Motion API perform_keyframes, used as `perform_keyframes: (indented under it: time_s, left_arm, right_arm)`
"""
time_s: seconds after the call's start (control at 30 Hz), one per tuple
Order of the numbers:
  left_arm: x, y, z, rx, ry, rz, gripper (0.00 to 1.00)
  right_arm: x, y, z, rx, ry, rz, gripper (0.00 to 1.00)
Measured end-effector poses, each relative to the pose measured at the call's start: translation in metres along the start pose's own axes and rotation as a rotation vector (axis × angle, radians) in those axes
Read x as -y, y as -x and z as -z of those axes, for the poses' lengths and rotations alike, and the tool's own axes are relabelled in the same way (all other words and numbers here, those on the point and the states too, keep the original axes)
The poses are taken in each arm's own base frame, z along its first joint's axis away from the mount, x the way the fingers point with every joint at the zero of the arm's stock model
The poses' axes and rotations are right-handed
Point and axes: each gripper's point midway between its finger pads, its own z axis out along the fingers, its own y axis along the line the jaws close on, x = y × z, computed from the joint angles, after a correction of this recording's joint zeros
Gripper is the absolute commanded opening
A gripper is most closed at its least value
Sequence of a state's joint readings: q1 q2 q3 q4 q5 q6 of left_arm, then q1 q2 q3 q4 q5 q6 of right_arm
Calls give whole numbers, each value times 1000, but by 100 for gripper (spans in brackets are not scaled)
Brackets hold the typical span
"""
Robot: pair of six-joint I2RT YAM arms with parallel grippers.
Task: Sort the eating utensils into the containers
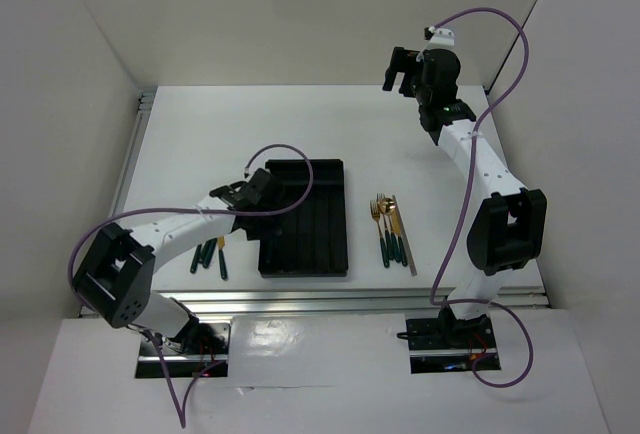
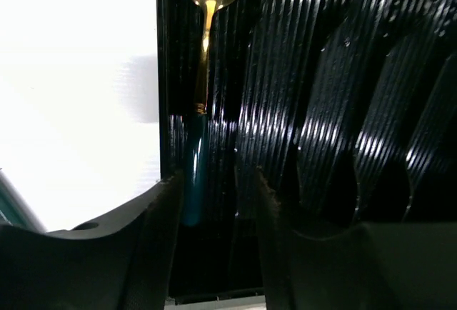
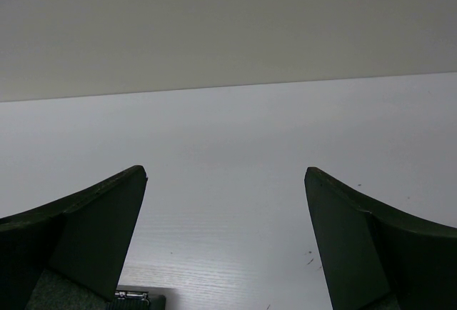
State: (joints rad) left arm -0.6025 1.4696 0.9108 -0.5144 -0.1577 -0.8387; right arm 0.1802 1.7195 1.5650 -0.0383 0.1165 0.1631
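Since the spoon (image 2: 202,103) is slim, stiff and light, with a polished gold bowl and a smooth dark green handle, it is judged to be slippery and apt to pivot if pinched off-centre. A hold would best be taken across the handle near its middle. The spoon is seen lying lengthwise in the outermost left compartment of the black tray (image 1: 330,244), bowl pointing away from the wrist camera. The left tool (image 2: 218,178) is poised low over that compartment, its jaws partly open on either side of the handle, wider than it; nothing appears to be gripped. The compartment wall just beside the handle is likely to crowd one finger.

The right tool (image 3: 226,173) is held high over the far worktop (image 1: 200,144), fully spread and empty. Several green-handled pieces (image 1: 210,254) are left on the worktop beside the tray's left edge, under the left arm. Forks (image 1: 388,226) and a thin silver piece (image 1: 411,249) are grouped to the tray's right.
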Motion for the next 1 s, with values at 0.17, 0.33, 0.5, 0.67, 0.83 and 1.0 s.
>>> perform_keyframes:
  time_s: [0.17,0.33,0.5,0.67,0.83,1.0]
  left_arm:
    - [5,9,12,28,-5,-2,55]
    - [18,28,41,106,-66,-23,68]
    - [20,52,71,212,-87,-60,86]
    - [-6,63,83,262,0,-44,92]
    - [-47,62,94,307,9,12,100]
    - [-80,68,103,335,29,85,100]
  right_arm:
    - [0,0,0,0,0,0,100]
    - [0,0,0,-1,3,0,100]
    - [-1,0,0,-2,4,0,100]
    - [-1,0,0,-2,5,0,100]
    - [-2,-1,0,-4,11,0,100]
    - [-4,-1,0,-6,24,0,100]
